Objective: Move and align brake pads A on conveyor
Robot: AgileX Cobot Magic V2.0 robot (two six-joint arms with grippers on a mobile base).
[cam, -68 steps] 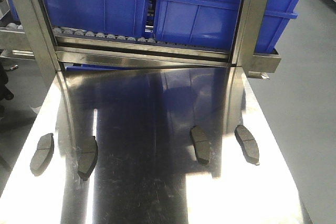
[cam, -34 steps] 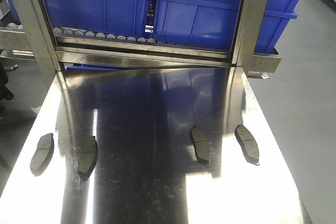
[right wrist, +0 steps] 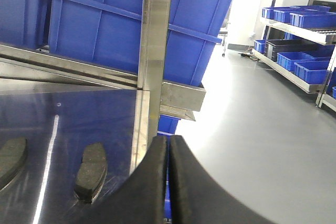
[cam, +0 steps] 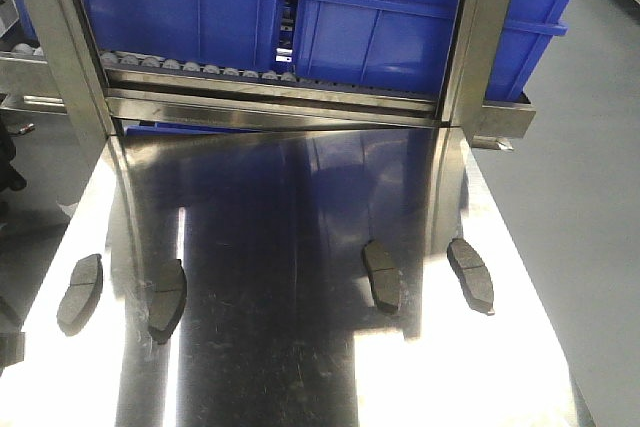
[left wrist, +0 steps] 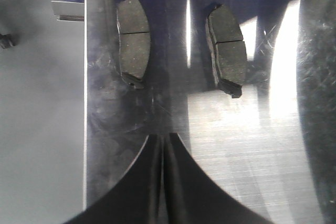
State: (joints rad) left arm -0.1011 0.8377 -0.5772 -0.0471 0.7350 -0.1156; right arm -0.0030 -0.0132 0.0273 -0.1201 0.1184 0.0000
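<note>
Several brake pads A lie face-up on the shiny steel table [cam: 280, 357]: two at the left [cam: 80, 293] [cam: 167, 299] and two at the right [cam: 382, 276] [cam: 471, 275]. The left wrist view shows the left pair [left wrist: 133, 43] [left wrist: 228, 45] ahead of my left gripper [left wrist: 164, 137], which is shut and empty, a short way back from them. My right gripper [right wrist: 168, 139] is shut and empty, near the table's right edge. One pad [right wrist: 92, 170] lies to its left and another [right wrist: 10, 161] further left. A roller conveyor is at the back of the table.
A roller rack [cam: 200, 72] with large blue bins [cam: 380, 17] stands across the back of the table, on steel posts [cam: 480, 37]. Grey floor lies on both sides of the table. Shelves with more blue bins [right wrist: 299, 19] stand far off to the right.
A dark grey part has come into the front view at the lower left edge. The pads have not moved.
</note>
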